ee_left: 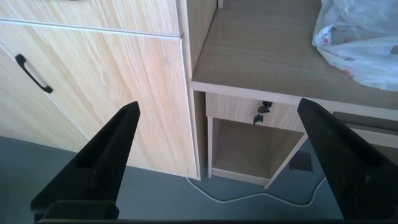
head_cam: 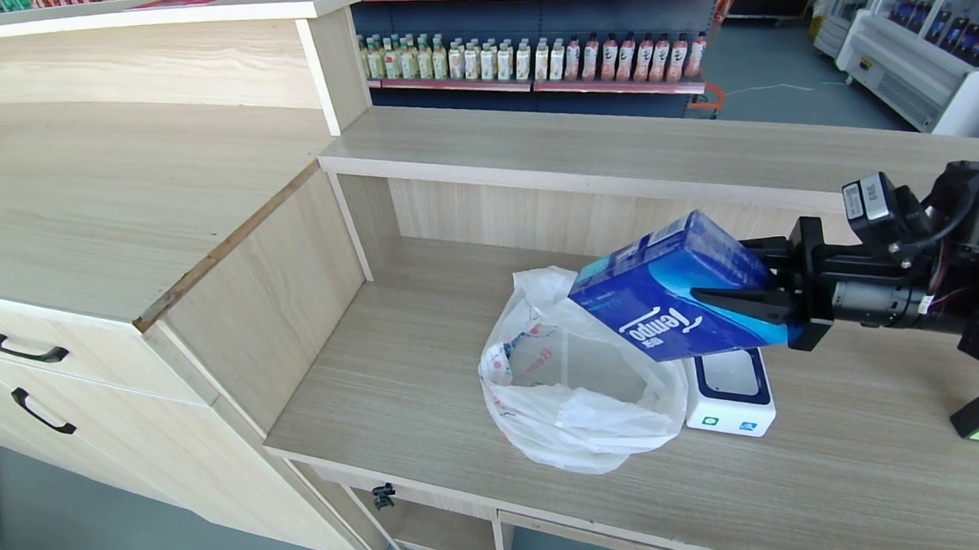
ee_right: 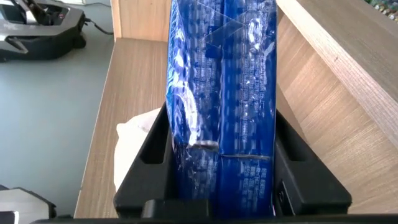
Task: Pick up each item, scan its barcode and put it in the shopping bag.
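Pointing lengthwise left toward the shopping bag point(head_cam: 547, 406): tissue pack point(head_cam: 666, 291)

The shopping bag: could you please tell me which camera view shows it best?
The head view: the bag sits nearly whole on the counter, mouth open, beside the scanner. The left wrist view catches one side of it at the counter's edge; the right wrist view shows a white bit past the blue pack.

Counter point(head_cam: 394, 380) with shopping bag point(head_cam: 580, 408), scanner point(head_cam: 730, 396)
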Tool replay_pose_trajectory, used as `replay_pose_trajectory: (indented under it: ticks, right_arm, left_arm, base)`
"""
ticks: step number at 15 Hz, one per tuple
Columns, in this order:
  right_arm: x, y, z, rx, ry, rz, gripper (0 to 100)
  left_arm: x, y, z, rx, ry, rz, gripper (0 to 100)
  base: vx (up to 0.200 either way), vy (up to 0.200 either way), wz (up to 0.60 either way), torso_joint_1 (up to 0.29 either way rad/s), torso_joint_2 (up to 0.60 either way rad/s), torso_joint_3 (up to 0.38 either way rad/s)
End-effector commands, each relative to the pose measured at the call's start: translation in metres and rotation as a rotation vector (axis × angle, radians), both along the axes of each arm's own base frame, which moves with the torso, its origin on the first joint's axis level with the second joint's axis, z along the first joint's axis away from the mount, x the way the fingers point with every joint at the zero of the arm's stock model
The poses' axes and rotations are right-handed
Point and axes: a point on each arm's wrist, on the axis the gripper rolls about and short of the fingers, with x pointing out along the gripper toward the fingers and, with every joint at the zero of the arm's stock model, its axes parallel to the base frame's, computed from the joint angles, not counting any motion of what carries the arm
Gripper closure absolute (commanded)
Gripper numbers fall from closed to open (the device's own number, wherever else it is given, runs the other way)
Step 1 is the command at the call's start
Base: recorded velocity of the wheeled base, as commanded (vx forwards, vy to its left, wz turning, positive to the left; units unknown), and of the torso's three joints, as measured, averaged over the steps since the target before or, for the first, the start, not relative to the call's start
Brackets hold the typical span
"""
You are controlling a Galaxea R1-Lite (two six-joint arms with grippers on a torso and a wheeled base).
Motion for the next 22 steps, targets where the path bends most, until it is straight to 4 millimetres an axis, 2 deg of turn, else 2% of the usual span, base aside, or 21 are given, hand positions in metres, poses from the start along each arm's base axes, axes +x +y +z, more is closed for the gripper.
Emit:
replay_pose_trajectory:
  ticks: [1,4,8,11,13,18,22]
  right_arm:
    - [0.000,0.000,0.001,0.000,-0.004,0.001,100]
    - [0.000,0.000,0.001,0.000,-0.002,0.001,100]
    - [0.004,0.000,-0.003,0.004,0.018,-0.001,100]
    - [0.023,-0.005,-0.015,0.008,0.075,-0.023,100]
    - [0.035,-0.015,-0.031,0.008,0.118,-0.056,100]
    - [0.050,-0.023,-0.066,0.025,0.258,-0.075,100]
    - [0.053,-0.019,-0.078,0.023,0.285,-0.060,100]
  left_arm:
    - [0.000,0.000,0.000,0.000,-0.001,0.000,0]
    - [0.000,0.000,0.000,0.000,-0.001,0.000,0]
    - [0.000,0.000,0.000,0.000,-0.001,0.002,0]
    - [0.000,0.000,0.000,0.000,-0.001,0.000,0]
    - [0.000,0.000,0.000,0.000,-0.001,0.000,0]
    - [0.000,0.000,0.000,0.000,-0.001,0.000,0]
    - [0.000,0.000,0.000,0.000,-0.001,0.002,0]
  base:
    - [0.000,0.000,0.60,0.002,0.00,0.002]
    - [0.000,0.000,0.60,0.001,0.00,-0.001]
    - [0.000,0.000,0.00,0.000,0.00,0.000]
    - [0.000,0.000,0.00,0.000,0.00,0.000]
    - [0.000,0.000,0.00,0.000,0.00,0.000]
    - [0.000,0.000,0.00,0.000,0.00,0.000]
    - [0.000,0.000,0.00,0.000,0.00,0.000]
